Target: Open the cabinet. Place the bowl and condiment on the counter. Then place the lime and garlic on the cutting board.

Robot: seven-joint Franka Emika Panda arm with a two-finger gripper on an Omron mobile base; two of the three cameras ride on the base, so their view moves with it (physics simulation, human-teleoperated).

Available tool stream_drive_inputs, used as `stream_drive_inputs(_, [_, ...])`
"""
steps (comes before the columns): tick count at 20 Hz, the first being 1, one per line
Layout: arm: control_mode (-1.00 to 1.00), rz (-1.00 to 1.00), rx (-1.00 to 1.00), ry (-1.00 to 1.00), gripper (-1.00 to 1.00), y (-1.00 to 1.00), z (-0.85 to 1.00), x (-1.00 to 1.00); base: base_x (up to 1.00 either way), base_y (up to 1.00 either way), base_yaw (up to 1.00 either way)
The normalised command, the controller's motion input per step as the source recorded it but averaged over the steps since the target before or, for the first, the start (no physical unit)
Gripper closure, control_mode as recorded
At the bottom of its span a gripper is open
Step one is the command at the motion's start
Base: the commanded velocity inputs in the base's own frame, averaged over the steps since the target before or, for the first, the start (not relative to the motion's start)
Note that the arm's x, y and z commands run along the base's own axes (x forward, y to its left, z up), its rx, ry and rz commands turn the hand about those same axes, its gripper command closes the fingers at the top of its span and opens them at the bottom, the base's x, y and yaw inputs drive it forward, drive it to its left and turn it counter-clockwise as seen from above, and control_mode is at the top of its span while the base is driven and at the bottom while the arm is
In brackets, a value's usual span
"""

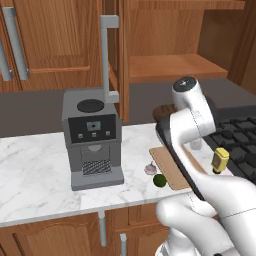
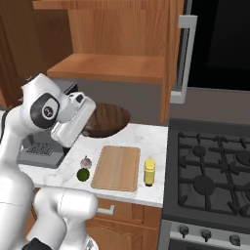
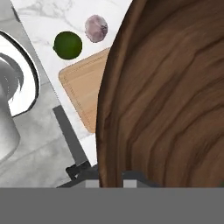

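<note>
Your gripper is at the bowl's near-left rim in the right base view. In the hand view the bowl (image 3: 166,96) runs off the top, right and bottom edges and covers most of the cutting board (image 3: 85,89). From the left, the arm hides the far part of the cutting board (image 1: 167,167) and all but a sliver of the bowl. From the right, the gripper covers the bowl's (image 2: 110,119) near-left rim
</note>
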Motion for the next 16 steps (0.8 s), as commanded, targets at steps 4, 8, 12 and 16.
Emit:
stream_drive_inputs(4, [-1.00, 0.13, -0.04, 0.27, 1.00, 0.00, -0.60, 1.00, 0.00, 0.00, 0.00])
stream_drive_inputs(8, [-1.00, 0.14, -0.03, 0.18, 1.00, -0.07, -0.43, 1.00, 0.00, 0.00, 0.00])
stream_drive_inputs(12, [-1.00, 0.17, 0.00, 0.06, 1.00, -0.14, -0.28, 0.98, 0.00, 0.00, 0.00])
stream_drive_inputs(16, [-1.00, 0.21, 0.00, 0.01, 1.00, -0.12, -0.39, 0.79, 0.00, 0.00, 0.00])
